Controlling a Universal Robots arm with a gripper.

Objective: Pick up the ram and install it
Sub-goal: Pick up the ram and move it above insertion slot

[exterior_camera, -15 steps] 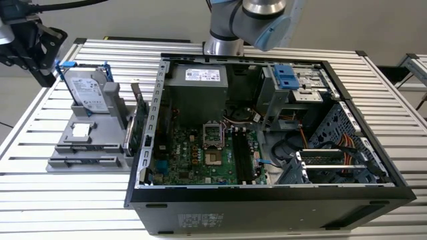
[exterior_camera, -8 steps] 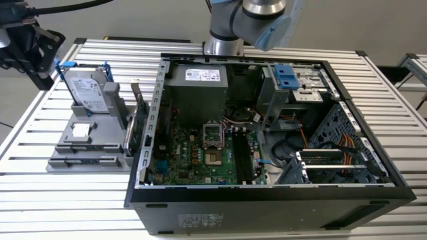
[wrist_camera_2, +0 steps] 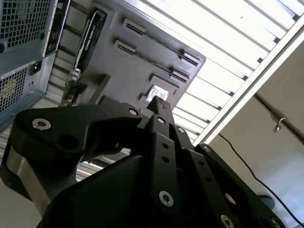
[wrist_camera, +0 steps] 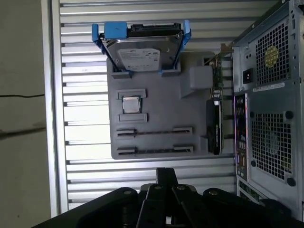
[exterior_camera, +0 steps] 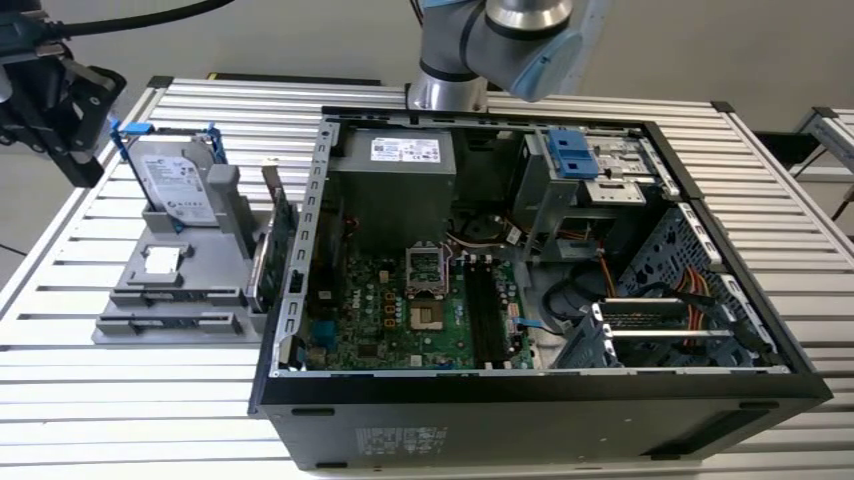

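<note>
- The computer case (exterior_camera: 534, 410) lies on its side on the slatted table (exterior_camera: 134, 410) with its panel off and the motherboard (exterior_camera: 387, 310) facing up. I take this to be so the memory slots can be reached straight from above.
- A grey parts fixture (wrist_camera: 156, 95) sits just outside the case, beside its rear panel.
- The fixture props a hard drive (wrist_camera: 142, 52) in blue rails. It also stands an expansion card (wrist_camera: 214, 123) on edge, on the side nearest the case. My guess is that they are stood up this way so a two-finger tool can pinch them from the top.
- A processor chip (wrist_camera: 130, 104) lies flat in its own pocket on the fixture.
- The fixture's two long slotted holders (wrist_camera: 154, 132) run square to the case's rear panel. Each looks to me to hold a thin memory stick on edge.
- I judge the ram (exterior_camera: 487, 315) to be the thin sticks standing in the fixture's two long holders.
- The gripper (wrist_camera_2: 159, 102) hangs outside the case, raised over the table on the rear-panel side and looking down on the fixture. Its fingers are drawn together narrow, and I see nothing between them.
- Ram and tool are well apart, both outside the case.
</note>
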